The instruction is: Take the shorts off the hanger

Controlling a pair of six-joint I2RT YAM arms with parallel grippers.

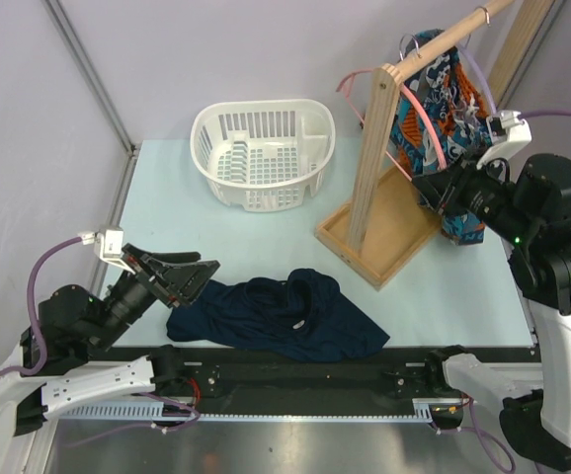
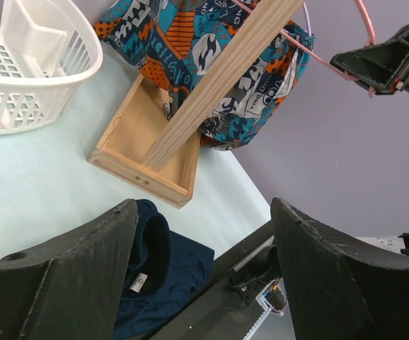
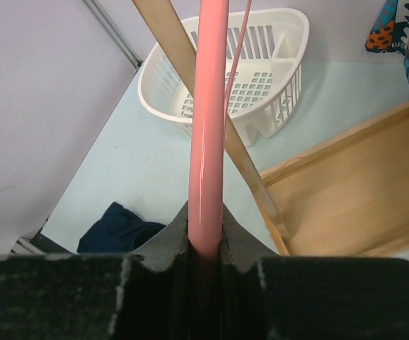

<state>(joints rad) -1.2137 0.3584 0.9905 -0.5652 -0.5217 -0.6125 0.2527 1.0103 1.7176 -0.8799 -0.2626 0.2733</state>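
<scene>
At the far right corner of the surface [image 1: 197,227] stands a wooden rack [image 1: 374,158], a slanted post rising from a shallow tray [image 1: 389,242] to a rail [image 1: 463,25] overhead. The shorts [image 1: 448,94] hang from that rail, their teal, orange, white and black print bunched up and drooping over the right end of the tray. A thin lavender strip along their right side looks like the hanger [image 1: 479,84], though most of it is hidden in the cloth.

A pink hanger [image 1: 419,114] also hangs on the rack, in front of the shorts on the left side. The right hand [image 1: 436,183] reaches in from the right edge of the surface and is clamped on this pink hanger; the right wrist view shows the pink bar pinched tight between both fingers [image 3: 169,244]. It does not hold the shorts or the lavender hanger.

The left hand [image 1: 199,279] is held high near the near left corner, its fingers spread wide apart with nothing between them, pointing toward the rack. Below and beyond its fingertips a plain navy garment [image 1: 276,316] lies crumpled along the middle of the near edge. A white slotted basket [image 1: 266,197] sits toward the far edge, left of the rack and apart from it.
</scene>
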